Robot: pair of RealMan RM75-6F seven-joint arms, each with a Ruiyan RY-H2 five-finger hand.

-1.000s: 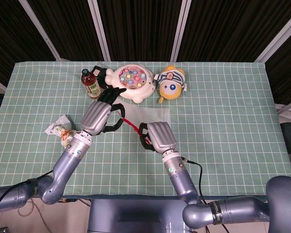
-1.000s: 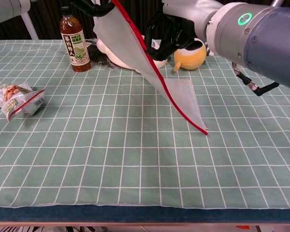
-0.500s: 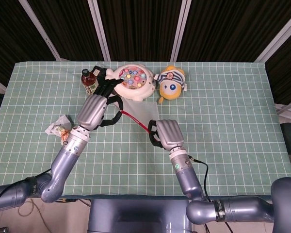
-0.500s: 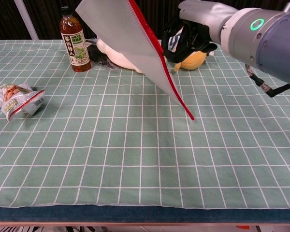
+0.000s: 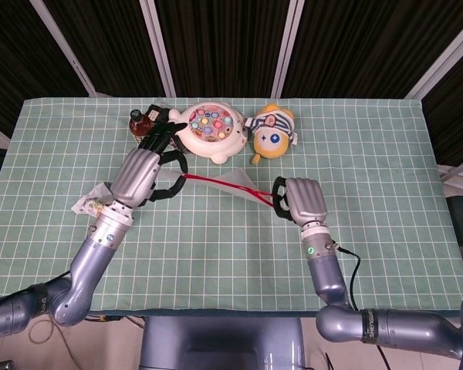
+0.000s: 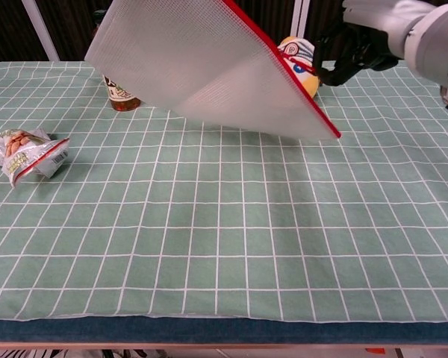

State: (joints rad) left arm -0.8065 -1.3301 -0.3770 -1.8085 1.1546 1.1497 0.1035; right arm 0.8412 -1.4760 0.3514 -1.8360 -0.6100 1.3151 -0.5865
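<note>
Fingers (image 5: pixel 168 140) of both hands pinch translucent red-edged mesh pouch (image 6: pixel 209 67), stretched flat.

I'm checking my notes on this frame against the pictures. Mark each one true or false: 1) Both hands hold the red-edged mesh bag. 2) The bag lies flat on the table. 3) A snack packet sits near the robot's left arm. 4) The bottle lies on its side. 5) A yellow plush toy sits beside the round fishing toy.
1) True: the left hand and right hand hold the mesh bag at opposite ends.
2) False: it is lifted clear of the table.
3) True: the snack packet lies there.
4) False: the bottle stands upright.
5) True: the plush toy sits beside the fishing toy.
</note>
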